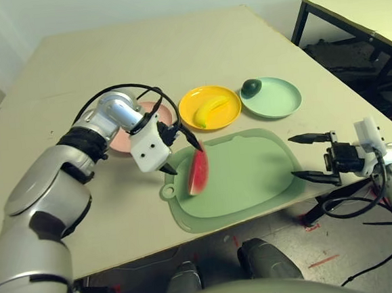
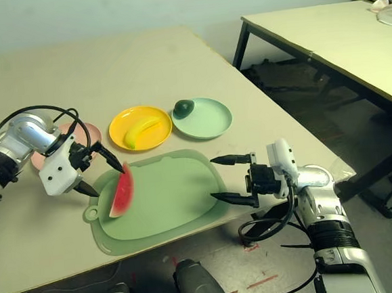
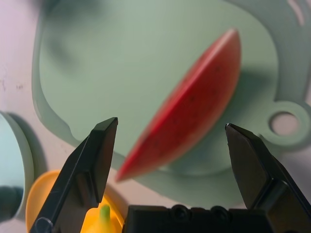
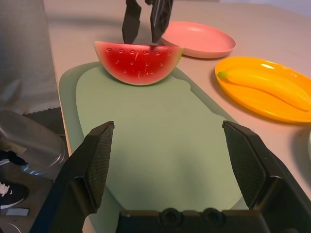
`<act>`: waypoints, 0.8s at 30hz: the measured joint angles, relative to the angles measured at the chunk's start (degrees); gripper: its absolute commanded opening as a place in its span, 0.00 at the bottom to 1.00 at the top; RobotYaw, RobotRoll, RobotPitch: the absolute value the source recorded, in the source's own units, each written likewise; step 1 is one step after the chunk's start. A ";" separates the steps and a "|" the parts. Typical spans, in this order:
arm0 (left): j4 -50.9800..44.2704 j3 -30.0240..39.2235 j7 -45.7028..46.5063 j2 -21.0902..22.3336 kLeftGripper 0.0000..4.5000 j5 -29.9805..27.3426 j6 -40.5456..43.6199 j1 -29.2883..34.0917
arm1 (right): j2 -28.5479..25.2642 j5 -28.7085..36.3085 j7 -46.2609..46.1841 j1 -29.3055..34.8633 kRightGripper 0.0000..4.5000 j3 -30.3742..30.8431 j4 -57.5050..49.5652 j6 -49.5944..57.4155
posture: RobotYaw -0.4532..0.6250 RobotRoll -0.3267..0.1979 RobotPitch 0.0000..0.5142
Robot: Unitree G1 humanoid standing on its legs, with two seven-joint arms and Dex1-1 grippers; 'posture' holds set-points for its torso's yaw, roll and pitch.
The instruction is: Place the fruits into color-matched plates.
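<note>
A red watermelon wedge [image 1: 199, 173] stands on its green rind at the left end of the green mat [image 1: 252, 169]. My left gripper [image 1: 185, 158] hangs open just left of the wedge's top edge, its black fingers not yet astride it. In the left wrist view the wedge [image 3: 194, 104] lies between the spread fingers. The yellow banana [image 1: 211, 110] lies in the yellow plate [image 1: 186, 103]. A dark green avocado [image 1: 250, 86] sits at the far rim of the mint green plate [image 1: 277, 99]. My left arm partly covers the pink plate [image 1: 167, 113]. My right gripper [image 1: 293, 156] is open at the mat's right edge, holding nothing.
The three plates stand in a row behind the mat. The table's front edge runs just below the mat, with the floor beyond. A second table [image 1: 361, 4] on black legs stands at the back right. Black cables [image 1: 110, 92] loop over my left wrist.
</note>
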 measured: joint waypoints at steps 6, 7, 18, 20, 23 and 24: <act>0.17 -0.06 0.01 -2.30 1.00 1.27 -1.29 1.48 | -0.01 0.00 -0.02 0.01 0.99 -0.01 -0.96 0.85 | 0.14 0.62 0.03; -0.05 -0.30 0.00 -2.45 1.00 1.92 -1.56 2.13 | -0.01 0.00 -0.02 0.01 0.99 -0.01 -1.00 0.92 | 0.14 0.62 0.03; 1.76 1.54 0.00 -4.34 1.00 9.77 -2.37 3.95 | 0.03 -0.01 0.26 1.90 0.99 0.31 -6.77 1.88 | 0.13 0.62 0.03; 2.96 3.30 0.44 -5.24 0.96 12.39 -2.38 3.95 | 0.14 0.00 0.22 2.18 1.00 0.45 -8.04 2.17 | 0.12 0.62 0.03; 4.64 5.84 2.48 -6.37 0.79 16.43 -2.08 3.94 | 0.36 0.00 0.05 3.36 1.00 0.69 -9.68 2.67 | 0.12 0.62 0.02; 4.97 6.71 3.41 -6.77 0.73 17.91 -1.93 3.94 | 0.45 0.00 -0.06 3.77 1.00 0.86 -10.36 2.93 | 0.11 0.62 0.02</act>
